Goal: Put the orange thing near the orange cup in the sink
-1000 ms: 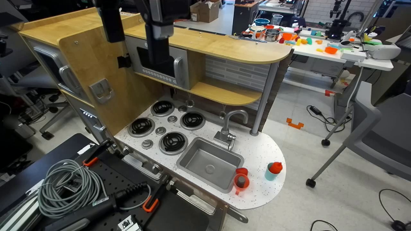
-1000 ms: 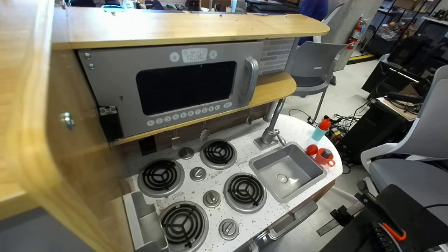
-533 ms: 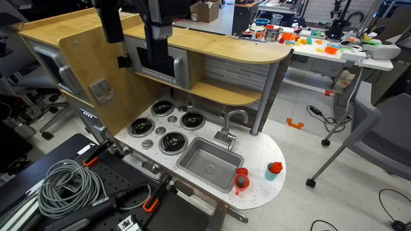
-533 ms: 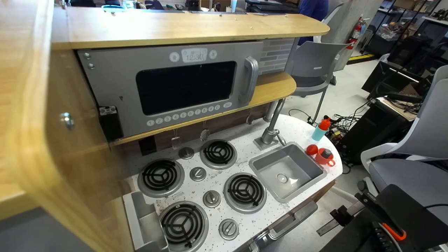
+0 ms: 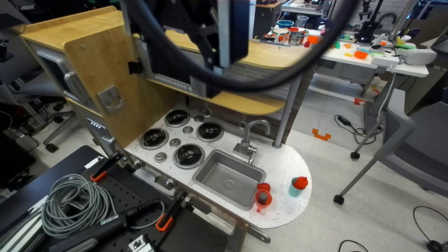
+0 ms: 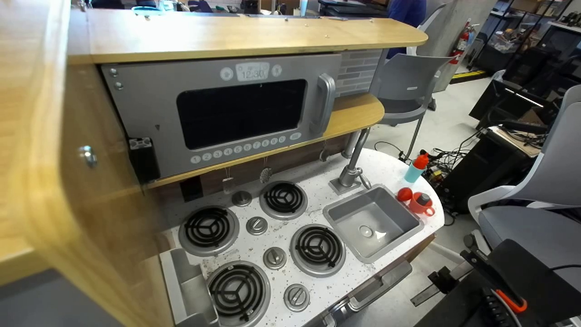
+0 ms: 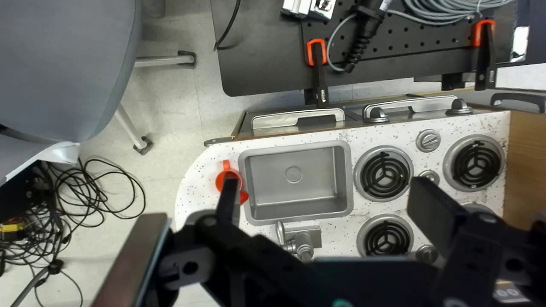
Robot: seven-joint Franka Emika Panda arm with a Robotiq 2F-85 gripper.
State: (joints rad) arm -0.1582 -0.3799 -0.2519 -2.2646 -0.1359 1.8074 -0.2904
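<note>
The orange thing is a small orange-red lump (image 5: 264, 186) on the white countertop by the sink's rim; it also shows in an exterior view (image 6: 404, 194) and partly behind a finger in the wrist view (image 7: 243, 197). The orange cup (image 5: 258, 205) stands right beside it, with a dark grey item inside (image 6: 424, 199). The silver sink (image 5: 224, 171) shows no object in its basin, also in the wrist view (image 7: 294, 192). My gripper (image 7: 325, 181) is open with nothing between its fingers, high above the counter. In an exterior view the gripper (image 5: 224, 66) is partly cut off and blurred.
A grey faucet (image 5: 247, 138) stands behind the sink. A teal cup (image 6: 413, 174) with a red-orange item stands near the counter's rounded end. Black burners (image 5: 189, 155) lie on the sink's other side. A wooden shelf (image 5: 245, 101) and a microwave (image 6: 240, 113) overhang the counter's back.
In an exterior view, my gripper has moved right and nearer that camera, and a black cable loop has come into view. The orange thing, cups and sink have not moved.
</note>
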